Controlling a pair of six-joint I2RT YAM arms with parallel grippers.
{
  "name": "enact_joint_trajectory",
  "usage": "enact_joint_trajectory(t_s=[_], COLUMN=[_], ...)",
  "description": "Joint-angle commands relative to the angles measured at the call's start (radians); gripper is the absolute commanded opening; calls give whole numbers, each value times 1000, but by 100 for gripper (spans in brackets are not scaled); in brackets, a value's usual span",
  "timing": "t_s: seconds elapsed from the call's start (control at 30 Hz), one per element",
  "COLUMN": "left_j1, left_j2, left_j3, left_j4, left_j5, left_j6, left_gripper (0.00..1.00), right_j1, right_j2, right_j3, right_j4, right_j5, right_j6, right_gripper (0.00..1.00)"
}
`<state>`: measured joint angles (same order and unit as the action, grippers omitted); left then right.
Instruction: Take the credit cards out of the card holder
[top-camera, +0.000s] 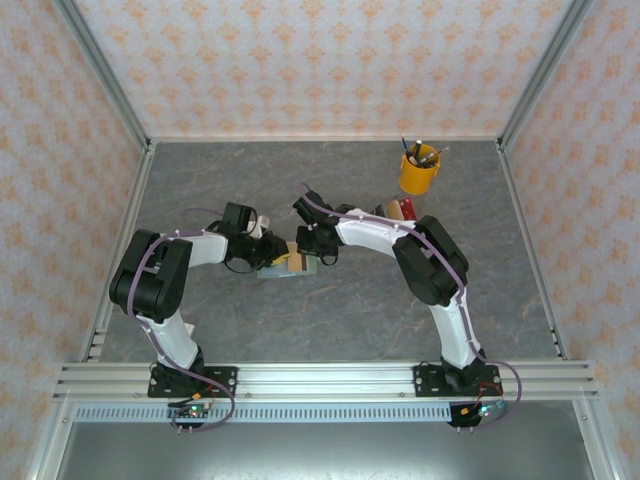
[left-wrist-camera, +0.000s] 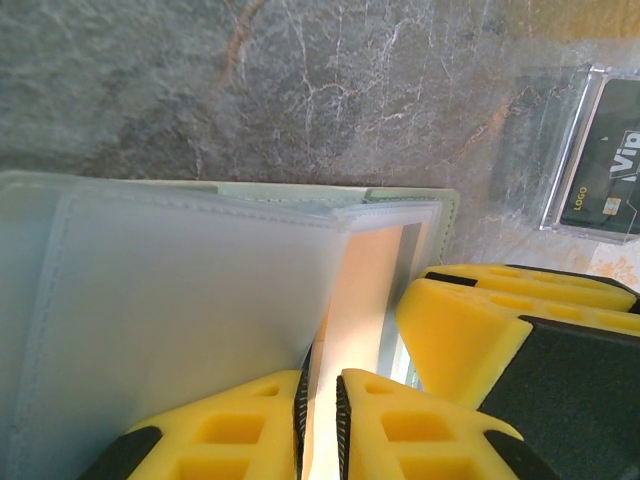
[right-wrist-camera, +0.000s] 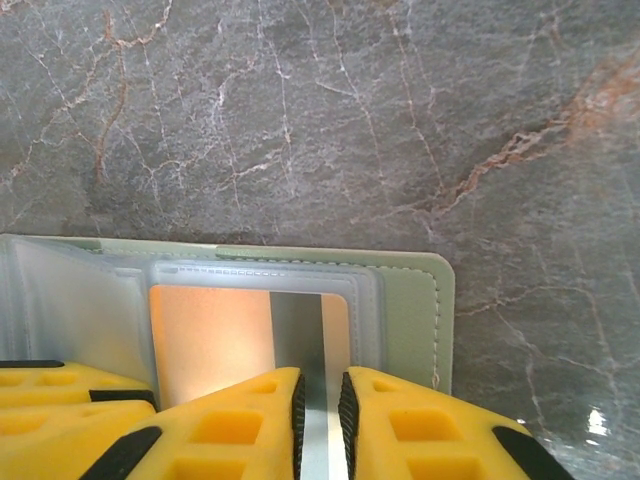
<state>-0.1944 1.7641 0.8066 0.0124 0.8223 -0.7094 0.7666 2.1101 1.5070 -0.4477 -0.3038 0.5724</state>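
Pincers meet over the pale mint-green bifold card holder (right-wrist-camera: 410, 300), which lies open on the grey marbled worktop (right-wrist-camera: 350, 120). The left pincer (left-wrist-camera: 320, 385) is clenched on the edge of a clear plastic page beside the thin tan-orange credit card (left-wrist-camera: 365, 290) in the holder's clear pocket. Just beside it, the right pincer (right-wrist-camera: 320, 385) is clenched on a thin grey strip (right-wrist-camera: 310, 335) at the same pocket. Beyond the holder stands a clear plastic rack (left-wrist-camera: 562, 160) with a black card (left-wrist-camera: 610, 150), and farther still a yellow cup of pens (top-camera: 419, 175).
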Motion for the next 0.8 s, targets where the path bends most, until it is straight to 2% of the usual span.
enact_joint_trajectory(t_s=[0.0, 0.2, 0.37, 0.77], left_j1=[10, 11, 7, -13], left_j2=[15, -8, 0, 56], left_j3=[-6, 7, 12, 36], left_j4=[-109, -176, -182, -128], left_j5=[-119, -176, -168, -37], left_j6=[17, 43, 51, 60], left_gripper=[20, 21, 22, 24], right_j1=[6, 7, 6, 7], right_j2=[57, 61, 63, 66], right_j3=[-42, -41, -43, -45], right_j4=[-50, -48, -45, -31], right_j5=[-26, -29, -31, -68], right_j6=[-3, -2, 0, 2], right_gripper=[21, 20, 20, 18])
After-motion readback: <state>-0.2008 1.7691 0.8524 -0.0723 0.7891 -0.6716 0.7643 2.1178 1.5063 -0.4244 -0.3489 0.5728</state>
